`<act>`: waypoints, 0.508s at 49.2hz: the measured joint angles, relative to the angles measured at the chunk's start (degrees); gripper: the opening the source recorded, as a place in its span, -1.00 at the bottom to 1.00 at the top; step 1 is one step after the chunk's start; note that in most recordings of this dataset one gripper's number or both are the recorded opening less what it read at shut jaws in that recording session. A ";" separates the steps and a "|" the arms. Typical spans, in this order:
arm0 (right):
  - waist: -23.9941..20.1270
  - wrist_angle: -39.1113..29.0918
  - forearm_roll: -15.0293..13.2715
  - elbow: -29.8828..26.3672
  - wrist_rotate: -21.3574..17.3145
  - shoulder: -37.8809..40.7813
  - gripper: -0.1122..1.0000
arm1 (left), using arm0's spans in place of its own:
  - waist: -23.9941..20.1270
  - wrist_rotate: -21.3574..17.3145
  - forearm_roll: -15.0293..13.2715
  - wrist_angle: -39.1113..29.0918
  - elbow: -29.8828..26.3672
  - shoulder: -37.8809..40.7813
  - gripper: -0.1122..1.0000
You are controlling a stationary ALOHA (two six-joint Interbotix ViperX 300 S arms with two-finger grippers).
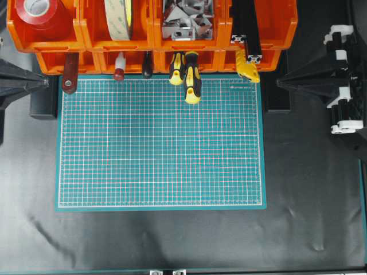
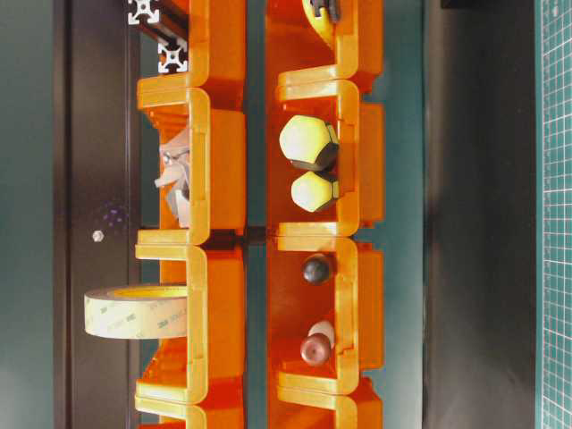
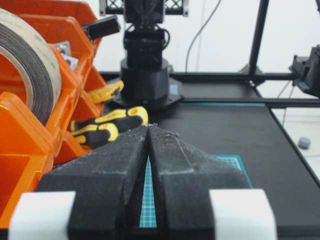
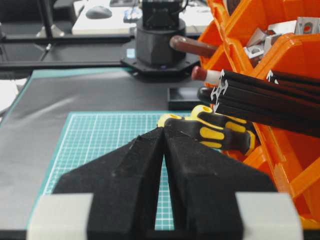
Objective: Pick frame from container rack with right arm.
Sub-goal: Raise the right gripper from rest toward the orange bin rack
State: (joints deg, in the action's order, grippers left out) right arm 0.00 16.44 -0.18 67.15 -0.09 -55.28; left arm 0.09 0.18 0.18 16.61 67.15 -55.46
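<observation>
Orange rack (image 1: 261, 26) holds two frames (image 4: 270, 102), two screwdrivers (image 1: 192, 77); tape (image 2: 136, 312) reads "3M". Left gripper (image 3: 149, 126) and right gripper (image 4: 163, 129) are far apart.

Looks like my usual robotics lab / workshop bench. Green gridded cutting mat (image 1: 160, 143) on a black desk (image 1: 309, 200), orange container rack (image 1: 86, 34) stocked with tape rolls (image 1: 39, 14), metal brackets (image 1: 186, 23) and screwdrivers (image 1: 192, 77). Black extrusion framing (image 3: 262, 37) and loose cables (image 3: 202, 30) behind against a white wall.

Slim black frame (image 1: 250, 31) lies in orange container rack's (image 1: 86, 40) rightmost upper bin.
</observation>
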 measured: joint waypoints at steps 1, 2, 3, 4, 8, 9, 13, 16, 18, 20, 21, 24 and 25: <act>0.00 0.09 0.00 0.00 0.00 0.09 -0.77 | 0.00 0.00 0.00 0.00 0.00 0.00 -0.69; 0.00 0.00 0.00 0.00 -0.09 0.00 -0.77 | 0.00 0.09 0.00 0.00 -0.09 0.00 -0.72; 0.00 0.00 0.00 0.00 -0.26 0.00 -0.77 | 0.00 0.18 0.26 -0.18 -0.09 0.00 -0.77; -0.09 0.00 0.09 0.00 -0.62 0.00 -0.77 | 0.00 0.26 0.53 -0.44 -0.18 0.00 -0.79; -0.09 -0.79 0.09 -0.09 -0.79 -0.18 -0.77 | 0.00 0.26 1.32 -1.41 -0.88 -0.18 -0.79; -0.18 -1.23 0.09 -0.26 -0.88 -0.26 -0.77 | 0.00 0.18 1.41 -1.67 -1.23 -0.18 -0.79; -0.18 -4.83 0.18 -2.02 -0.88 -0.44 -0.77 | -0.09 0.18 1.49 -2.46 -2.20 -0.53 -0.79; -0.18 -8.53 0.09 -4.04 -0.88 -0.35 -0.77 | -0.09 0.18 1.49 -3.43 -3.08 -0.62 -0.79; -0.18 -11.25 0.09 -5.54 -0.88 -0.35 -0.77 | -0.09 0.18 1.49 -4.48 -3.60 -0.70 -0.79; -0.35 -15.56 0.18 -7.91 -0.88 -0.26 -0.77 | -0.09 0.18 1.58 -5.54 -4.22 -0.70 -0.78; -0.44 -17.58 0.18 -9.23 -0.88 -0.18 -0.77 | -0.09 0.09 1.49 -6.06 -4.48 -0.70 -0.79; -0.97 -22.94 0.09 -12.48 -0.97 0.18 -0.77 | -0.18 0.18 1.58 -7.47 -5.10 -0.70 -0.79; -1.23 -25.05 0.18 -13.71 -0.97 0.35 -0.77 | -0.09 0.18 1.58 -7.91 -5.27 -0.70 -0.79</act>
State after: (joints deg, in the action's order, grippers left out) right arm -1.23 -8.61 0.00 53.44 -1.05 -54.93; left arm 0.00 0.35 1.76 8.70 61.88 -56.16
